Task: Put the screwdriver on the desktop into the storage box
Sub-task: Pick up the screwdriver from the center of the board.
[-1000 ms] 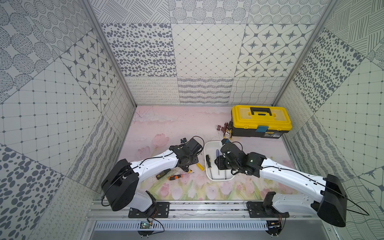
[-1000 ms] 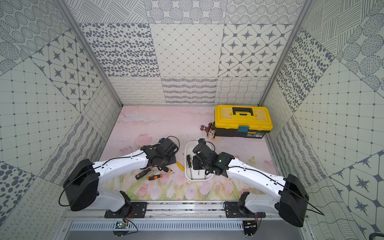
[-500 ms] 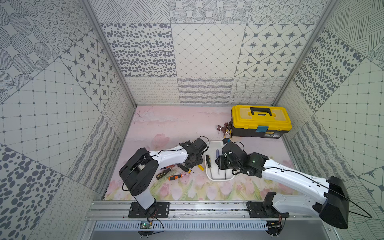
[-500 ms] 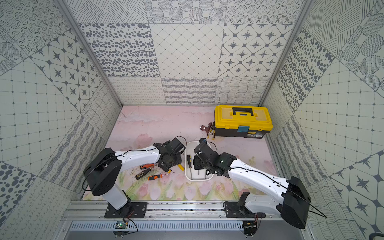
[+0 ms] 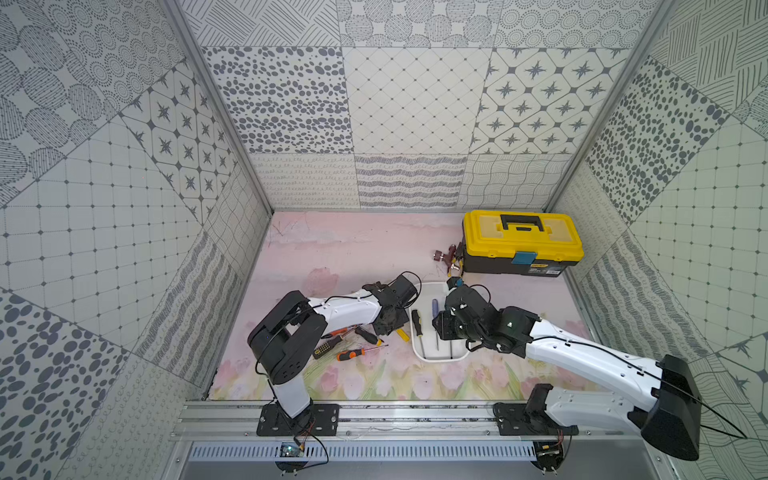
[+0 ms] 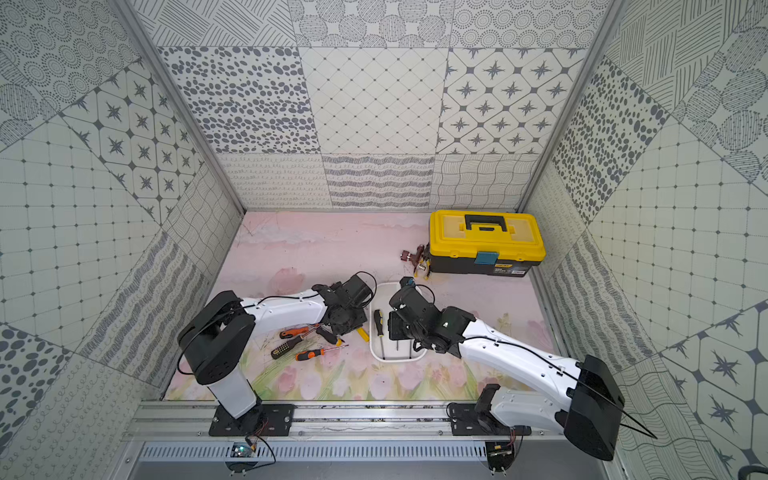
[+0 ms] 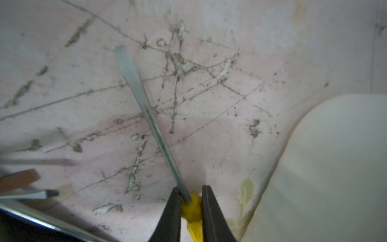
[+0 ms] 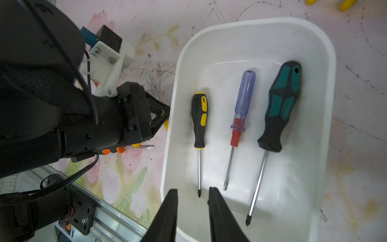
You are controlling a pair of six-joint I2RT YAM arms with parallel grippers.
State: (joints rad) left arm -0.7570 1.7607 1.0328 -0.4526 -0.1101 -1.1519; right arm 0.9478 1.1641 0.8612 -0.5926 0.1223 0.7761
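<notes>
Now: left claw (image 7: 190, 194) clamped on the yellow handle of a flat-blade screwdriver (image 7: 146, 109), its shaft stretched over the scuffed tabletop (image 7: 230, 62), just beside the white storage box (image 8: 240, 33) and outside it. Lifted or resting, cannot tell. Right claw (image 8: 193, 189) hangs over the box, fingers slightly apart, empty. Three screwdrivers (image 8: 243, 104) lie side by side inside. An orange-handled screwdriver (image 5: 350, 354) lies loose on the tabletop.

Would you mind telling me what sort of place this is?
Probably a robot test cell, not a real workshop: patterned panel walls enclose a tulip-printed desktop, two arms are bolted to a metal rail, and screwdrivers lie beside a white box.
</notes>
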